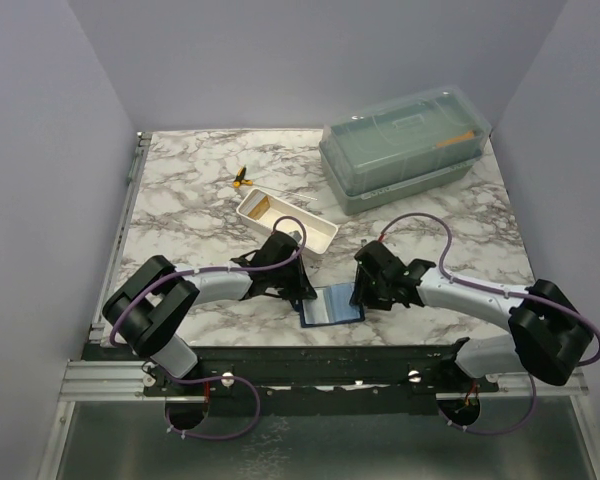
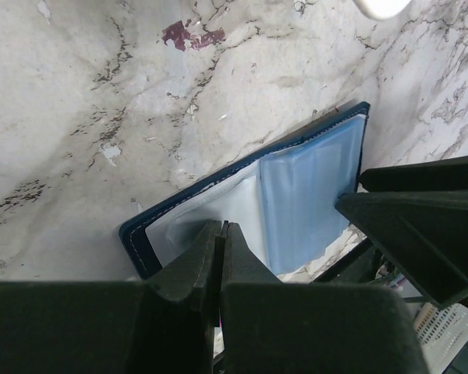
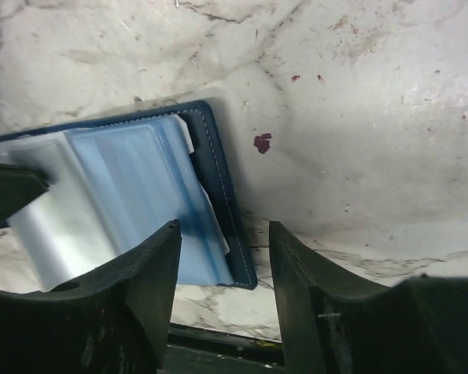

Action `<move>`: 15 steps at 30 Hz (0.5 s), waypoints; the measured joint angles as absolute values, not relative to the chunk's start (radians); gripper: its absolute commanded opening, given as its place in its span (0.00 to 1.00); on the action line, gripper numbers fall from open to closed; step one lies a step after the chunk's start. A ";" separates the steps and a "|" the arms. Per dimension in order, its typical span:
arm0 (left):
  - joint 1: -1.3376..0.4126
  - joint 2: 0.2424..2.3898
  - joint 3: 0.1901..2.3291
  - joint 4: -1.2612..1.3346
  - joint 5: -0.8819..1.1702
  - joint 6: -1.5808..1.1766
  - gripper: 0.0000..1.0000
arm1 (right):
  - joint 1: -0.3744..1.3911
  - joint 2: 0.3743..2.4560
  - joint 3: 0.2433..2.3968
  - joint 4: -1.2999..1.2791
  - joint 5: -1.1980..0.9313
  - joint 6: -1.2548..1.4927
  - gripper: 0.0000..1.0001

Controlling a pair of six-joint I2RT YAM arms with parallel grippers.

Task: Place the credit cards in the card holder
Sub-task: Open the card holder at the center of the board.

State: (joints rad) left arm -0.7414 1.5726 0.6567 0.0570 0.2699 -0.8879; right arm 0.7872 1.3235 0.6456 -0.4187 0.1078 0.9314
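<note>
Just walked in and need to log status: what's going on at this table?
Two robot arms are working on a navy card holder lying open on the marble table. The left gripper is shut, its tip at the holder's clear pocket leaves; whether it pinches one is unclear. The right gripper is open over the holder's other edge, holding nothing. An orange card lies in the white tray; none shows in the holder.

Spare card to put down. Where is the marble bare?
Bare: left of the white tray, out to the table edge; and between the green box and the right arm. Crowded: front centre, left pincer and right pincer at the card holder.
</note>
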 measured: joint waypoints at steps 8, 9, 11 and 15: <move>-0.740 1.571 0.657 0.055 0.273 -0.887 0.00 | 0.882 1.410 0.766 -0.563 0.188 0.900 0.65; -0.739 1.570 0.657 0.054 0.273 -0.886 0.00 | 0.898 1.415 0.794 -0.593 0.206 0.903 0.65; -0.739 1.568 0.657 0.050 0.273 -0.885 0.00 | 0.923 1.421 0.854 -0.654 0.247 0.912 0.66; -0.738 1.565 0.657 0.046 0.273 -0.884 0.00 | 0.944 1.422 0.936 -0.723 0.300 0.917 0.67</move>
